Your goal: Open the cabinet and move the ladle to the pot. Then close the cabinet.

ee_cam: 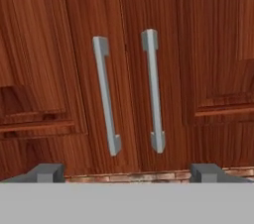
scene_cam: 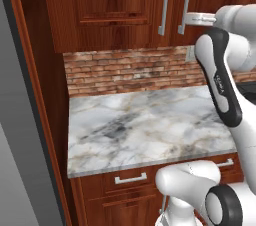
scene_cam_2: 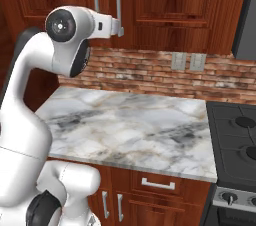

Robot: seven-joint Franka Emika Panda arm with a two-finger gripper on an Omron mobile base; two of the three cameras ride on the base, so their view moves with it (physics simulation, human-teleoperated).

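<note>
Cabinet directly ahead of gripper, both doors shut, two vertical silver bar handles side by side, gripper jaws spread wide, holding nothing, level with handles' lower ends, marble surface below gripper.

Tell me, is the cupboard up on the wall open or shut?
Shut. Both cabinet doors sit flush, their silver handles side by side.

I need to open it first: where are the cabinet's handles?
In the hand view, the two handles hang side by side at centre, on the closed cabinet doors above the brick backsplash.
</note>
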